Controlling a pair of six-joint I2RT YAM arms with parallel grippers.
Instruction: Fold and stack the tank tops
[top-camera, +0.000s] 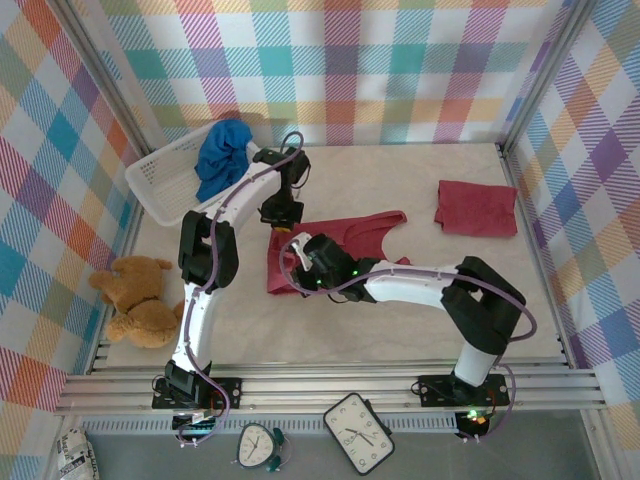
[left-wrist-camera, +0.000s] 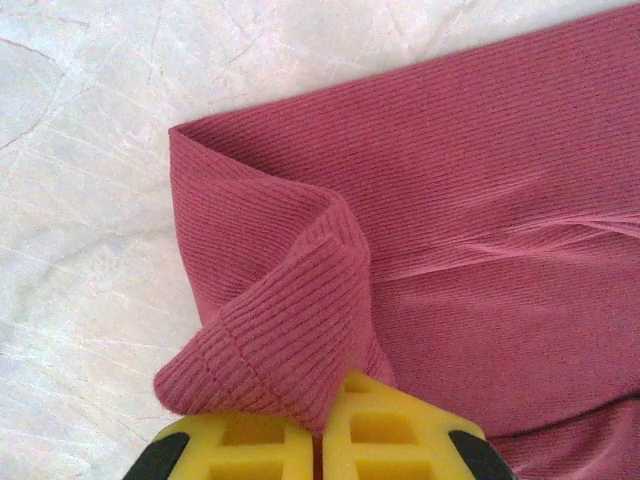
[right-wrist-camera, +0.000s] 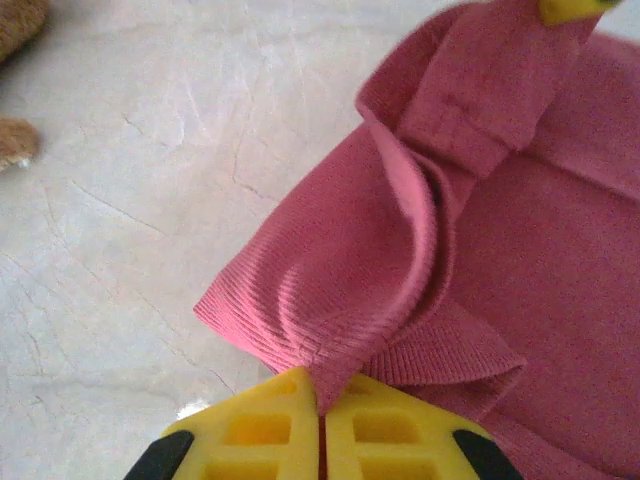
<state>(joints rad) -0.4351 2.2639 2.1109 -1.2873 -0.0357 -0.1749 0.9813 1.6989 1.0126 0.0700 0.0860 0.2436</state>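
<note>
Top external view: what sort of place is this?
Likely a staged robot test cell, not a home: checked fabric walls on a metal frame, two white robot arms bolted to its rail, and props such as a white mesh plastic basket and brown teddy bear.

Two red tank tops (top-camera: 345, 238); one blue tank top (top-camera: 222, 158); one basket (top-camera: 162, 186); one teddy bear (top-camera: 140, 295); two clocks (top-camera: 358, 432).

A white basket (top-camera: 150, 187) sits far left, teddy bear (top-camera: 135, 298) nearer, black clock (top-camera: 358, 432) and green clock (top-camera: 256, 445) in front.
</note>
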